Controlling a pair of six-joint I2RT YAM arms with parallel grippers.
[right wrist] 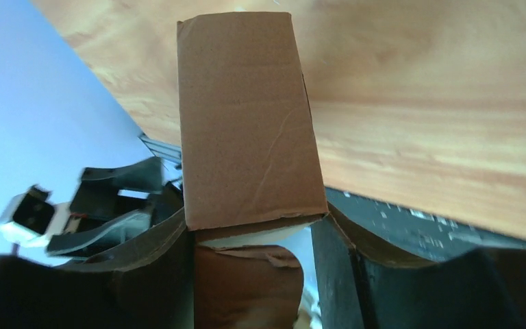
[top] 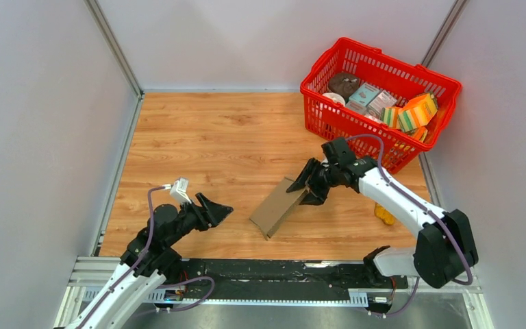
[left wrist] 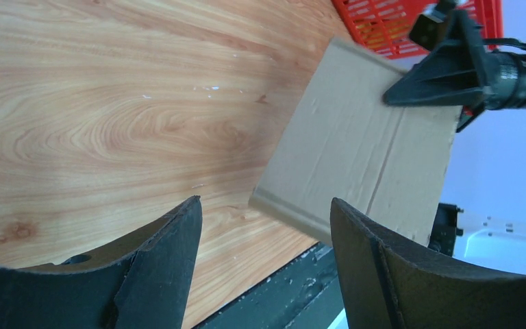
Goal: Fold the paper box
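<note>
Mid-table (top: 212,137), slightly right of centre: plain brown cardboard paper box (top: 279,205), folded into a long rectangular shape and lying diagonally. Its far-right end sits in the right gripper (top: 301,194). Right wrist view shows the box (right wrist: 246,123) running straight out from between the fingers, with both fingers of the right gripper (right wrist: 257,226) pressed against its sides, so it's clamped on that end. Can't tell whether the box's near-left end touches the wood or hangs just above it.

Left gripper (top: 220,214) is left of the box and apart from it, jaws spread wide with nothing between them. Left wrist view: the box (left wrist: 356,151) lies beyond the fingertips of the left gripper (left wrist: 264,205), no contact.

Red plastic mesh basket (top: 356,127) holding colourful printed packages stands at the far-right corner, behind the right arm and well apart from the box.
</note>
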